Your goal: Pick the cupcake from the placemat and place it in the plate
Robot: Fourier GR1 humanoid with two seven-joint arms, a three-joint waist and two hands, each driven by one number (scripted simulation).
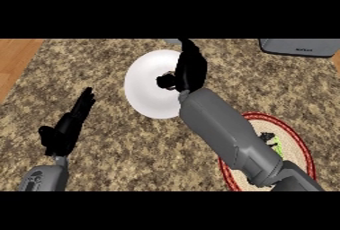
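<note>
**Right robot hand over the plate, cupcake hidden**

The speckled granite counter [133, 148] fills most of the view, with a strip of wood along the left edge and a grey appliance [299, 46] poking in at the top right. Next biggest is the right forearm, running diagonally from the lower right up to the white plate [143, 83]. Underneath it sits the round placemat [299, 139], tan with a red rim, and there's a small dark and green something on it beside the arm (can't tell what it is).

The right robot hand [188, 67] hangs over the plate's right side with its fingers curled in. I can't actually see the cupcake. My guess is it's tucked inside that curl, but I can't tell whether anything is really being held. The left robot hand [69, 123] is released, fingers straight, just resting at the left.

If this is the placing step, I'd come down toward the plate's middle, keep things level, then uncurl slowly.
</note>
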